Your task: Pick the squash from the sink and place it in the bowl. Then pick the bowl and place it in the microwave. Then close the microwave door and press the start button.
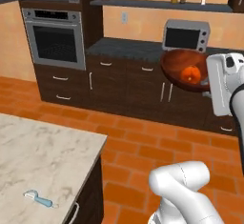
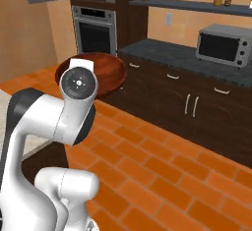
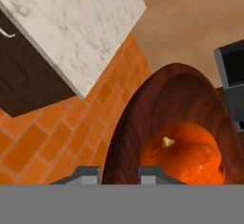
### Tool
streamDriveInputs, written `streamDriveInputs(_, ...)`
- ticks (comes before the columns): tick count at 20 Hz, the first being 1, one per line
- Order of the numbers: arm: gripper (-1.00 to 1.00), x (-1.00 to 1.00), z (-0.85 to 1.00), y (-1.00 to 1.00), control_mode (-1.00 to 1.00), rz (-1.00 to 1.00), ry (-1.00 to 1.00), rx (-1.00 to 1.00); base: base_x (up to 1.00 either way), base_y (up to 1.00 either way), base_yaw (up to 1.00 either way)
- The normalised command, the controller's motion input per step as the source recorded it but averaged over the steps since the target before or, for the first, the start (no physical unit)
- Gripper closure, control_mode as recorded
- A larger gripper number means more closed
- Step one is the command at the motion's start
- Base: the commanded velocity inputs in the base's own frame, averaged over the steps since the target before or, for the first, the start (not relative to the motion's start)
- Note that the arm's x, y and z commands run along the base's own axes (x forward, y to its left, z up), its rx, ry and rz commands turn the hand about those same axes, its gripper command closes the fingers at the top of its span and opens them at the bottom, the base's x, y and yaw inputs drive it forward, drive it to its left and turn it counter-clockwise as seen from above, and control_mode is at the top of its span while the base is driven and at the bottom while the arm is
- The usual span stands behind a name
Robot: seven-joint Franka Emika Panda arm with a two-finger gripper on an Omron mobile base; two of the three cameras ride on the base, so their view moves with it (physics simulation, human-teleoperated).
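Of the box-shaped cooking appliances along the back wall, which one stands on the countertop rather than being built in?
The small silver toaster oven on the dark counter, right of the built-in steel wall oven, which is set into tall dark cabinetry.

Home kitchen, built-in oven, dark cabinets (silver handles), marble counter, toaster oven

White rounded arm, dark joints, grey round cap.
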Motion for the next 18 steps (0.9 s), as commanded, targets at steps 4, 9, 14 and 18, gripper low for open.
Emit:
streamDriveInputs(4, 1.0, 0.0, 0.0, 0.0, 1.0, 0.0, 0.0, 0.0, 1.0, -0.72, 0.05)
streamDriveInputs(9, 1.0, 0.0, 0.0, 0.0, 1.0, 0.0, 0.0, 0.0, 1.0, -0.59, 0.3)
streamDriveInputs(14, 1.0, 0.0, 0.0, 0.0, 1.0, 0.0, 0.0, 0.0, 1.0, -0.71, 0.57)
streamDriveInputs(18, 1.0, 0.0, 0.0, 0.0, 1.0, 0.0, 0.0, 0.0, 1.0, -0.63, 0.33)
